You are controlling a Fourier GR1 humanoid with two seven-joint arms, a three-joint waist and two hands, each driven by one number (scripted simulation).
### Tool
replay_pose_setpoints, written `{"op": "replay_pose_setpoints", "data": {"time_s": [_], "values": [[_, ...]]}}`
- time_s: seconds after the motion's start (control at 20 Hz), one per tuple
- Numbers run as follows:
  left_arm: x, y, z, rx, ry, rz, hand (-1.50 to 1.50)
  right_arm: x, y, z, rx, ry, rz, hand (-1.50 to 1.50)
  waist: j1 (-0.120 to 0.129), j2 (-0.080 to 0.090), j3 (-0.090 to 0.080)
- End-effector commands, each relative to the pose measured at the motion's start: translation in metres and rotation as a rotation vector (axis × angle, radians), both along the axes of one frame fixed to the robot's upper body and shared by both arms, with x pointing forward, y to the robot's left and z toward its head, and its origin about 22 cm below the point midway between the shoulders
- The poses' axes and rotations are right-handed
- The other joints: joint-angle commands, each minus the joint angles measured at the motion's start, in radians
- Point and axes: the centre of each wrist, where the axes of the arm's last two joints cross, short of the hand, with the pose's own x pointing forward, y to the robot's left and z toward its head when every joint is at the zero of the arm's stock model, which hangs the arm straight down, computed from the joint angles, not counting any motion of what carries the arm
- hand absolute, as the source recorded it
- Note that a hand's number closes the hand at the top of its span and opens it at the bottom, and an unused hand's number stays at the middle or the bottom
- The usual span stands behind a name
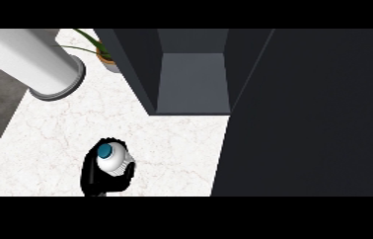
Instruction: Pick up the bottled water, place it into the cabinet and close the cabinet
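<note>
So the bottled water (113, 159) is already in hand; you can see its blue cap and white ribbed body poking out from between black fingers, down near the counter's (175, 139) front edge, left of the middle. Which hand is it? It sits on the left of the view, so I'd call it the left hand (102, 176); its fingers are curled round the bottle from both sides, wrapping it rather than just touching it; whether the bottle is lifted or still on the marble I can't tell from straight above. The right hand doesn't show at all.

Past it toward the back, the cabinet (191, 82) stands open, its grey floor bare as far as I can see; the big dark door (299, 114) swings out and covers the whole right side of the counter. A white cylinder (44, 65) lies at the back-left corner, with a potted plant (104, 55) just beside the cabinet's left wall.

Progress-wise I'd say: grab done; carrying it in, letting go, and shutting that door all left.
</note>
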Motion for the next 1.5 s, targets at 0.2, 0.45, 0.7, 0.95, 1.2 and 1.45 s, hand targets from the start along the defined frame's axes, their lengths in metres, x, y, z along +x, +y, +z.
{"op": "replay_pose_setpoints", "data": {"time_s": [0.2,0.45,0.7,0.95,1.2,1.45], "values": [[-0.003,-0.023,0.032,-0.074,0.011,-0.073,1.50,-0.011,-0.014,0.016,-0.022,-0.052,-0.034,-1.50,0.001,0.001,0.001],[0.012,-0.047,0.079,-0.072,-0.012,-0.075,1.50,0.004,-0.003,0.000,-0.028,-0.071,-0.034,-1.50,0.003,0.001,0.001],[0.021,-0.077,0.098,-0.038,-0.049,-0.086,1.50,-0.023,-0.007,0.016,0.009,-0.057,-0.026,-1.50,-0.010,-0.001,0.000],[0.030,-0.083,0.118,0.017,-0.081,-0.079,1.50,-0.017,-0.005,0.016,0.008,-0.059,-0.030,-1.50,-0.004,0.000,0.000],[0.056,-0.121,0.148,-0.007,-0.038,-0.110,1.50,-0.005,-0.010,0.010,-0.011,-0.071,-0.031,-1.50,-0.009,0.003,0.001],[0.070,-0.134,0.165,0.044,-0.083,-0.093,1.50,-0.022,-0.009,0.019,0.002,-0.059,-0.023,-1.50,-0.010,0.001,0.000]]}}
